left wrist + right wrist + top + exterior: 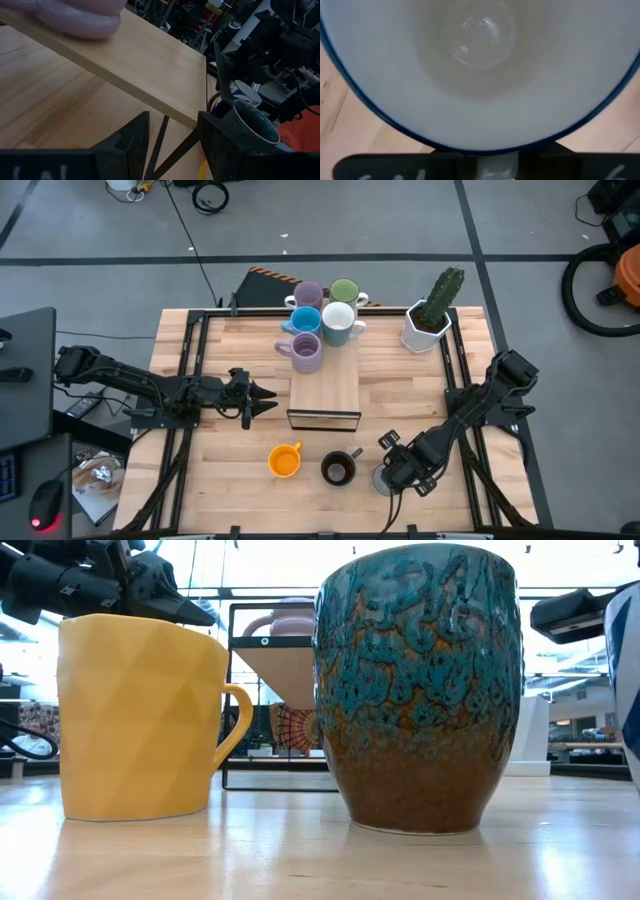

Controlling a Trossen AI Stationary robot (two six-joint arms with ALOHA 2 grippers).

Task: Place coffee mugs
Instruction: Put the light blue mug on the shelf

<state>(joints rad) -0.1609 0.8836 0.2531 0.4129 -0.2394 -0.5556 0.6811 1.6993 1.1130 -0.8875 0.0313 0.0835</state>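
Right gripper (390,477) at the table's (420,395) near edge, fingers closing on the handle of a white mug (480,65), black mug (338,468) and orange mug (285,461) just beside it, five mugs clustered on the wooden riser (325,385), left gripper (262,397) open, empty, beside the riser.

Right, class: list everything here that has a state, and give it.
Left gripper: open, empty.
Right gripper: over the blue-rimmed mug.
Blue-rimmed mug: upright.
Orange mug: upright, on table.
Black mug: upright, on table.
Front lilac mug: upright, on riser.
Back lilac mug: upright, on riser.
Light blue mug: upright, on riser.
White mug: upright, on riser.
Green mug: upright, on riser.
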